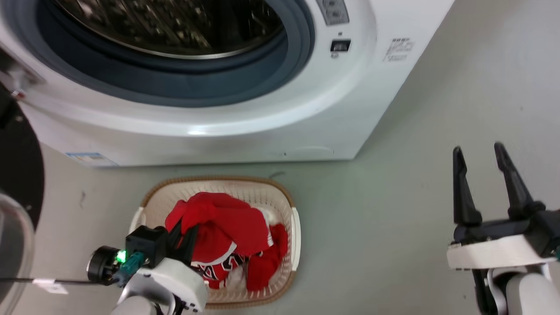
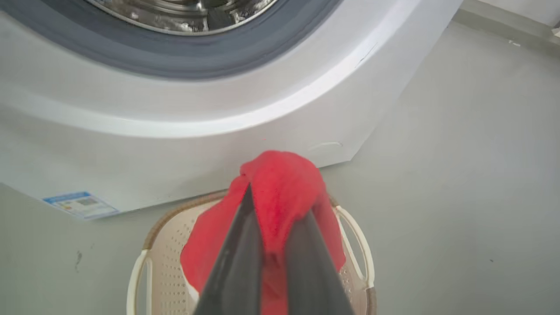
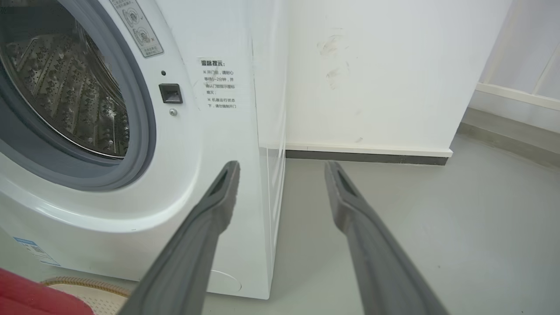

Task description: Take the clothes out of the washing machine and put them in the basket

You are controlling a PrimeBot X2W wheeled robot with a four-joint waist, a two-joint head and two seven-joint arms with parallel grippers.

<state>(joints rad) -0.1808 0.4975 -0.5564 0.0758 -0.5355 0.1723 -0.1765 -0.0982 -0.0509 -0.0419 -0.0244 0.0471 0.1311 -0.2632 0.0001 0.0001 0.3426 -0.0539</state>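
Note:
The white washing machine (image 1: 262,118) stands open, and the part of its steel drum (image 1: 175,26) that I see shows bare perforated metal. On the floor in front of it sits the cream basket (image 1: 218,179) with red clothes in it. A jersey (image 1: 218,267) with white trim lies low in the pile. My left gripper (image 1: 186,227) hangs over the basket, shut on a red garment (image 1: 227,218). In the left wrist view that garment (image 2: 284,175) bunches between the fingers of the left gripper (image 2: 275,205), above the basket (image 2: 175,214). My right gripper (image 1: 478,151) is open over bare floor.
The machine's black-rimmed door (image 1: 17,175) is swung open at the far left. In the right wrist view the right gripper (image 3: 282,166) points at the machine's right front corner (image 3: 262,197), with a white wall (image 3: 372,87) behind. Grey floor spreads to the basket's right.

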